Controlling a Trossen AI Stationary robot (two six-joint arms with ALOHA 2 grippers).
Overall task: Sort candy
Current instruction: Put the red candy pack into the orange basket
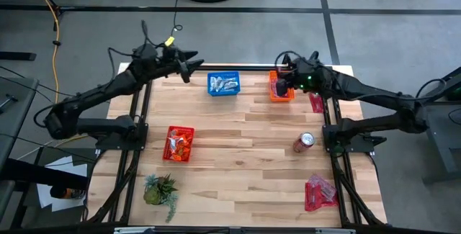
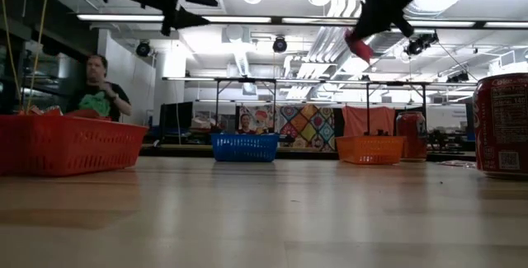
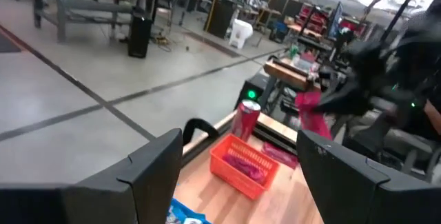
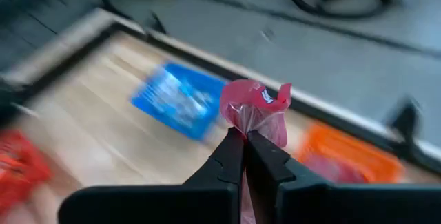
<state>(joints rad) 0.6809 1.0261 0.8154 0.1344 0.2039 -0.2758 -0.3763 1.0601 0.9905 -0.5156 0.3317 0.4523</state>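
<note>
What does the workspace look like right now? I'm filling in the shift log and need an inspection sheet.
Surface: wooden table, mostly bare.
Job's things: pink candy pinched in the right gripper; more candy in the blue basket, orange basket and red basket; loose pink pile near the front right corner.
Clutter: soda can standing upright; small plant.
Grippers: right gripper shut on the candy, raised above the orange basket; left gripper open, raised near the blue basket.
Cables: yellow cable on the floor.
Surroundings: a person seated beyond the table.
</note>
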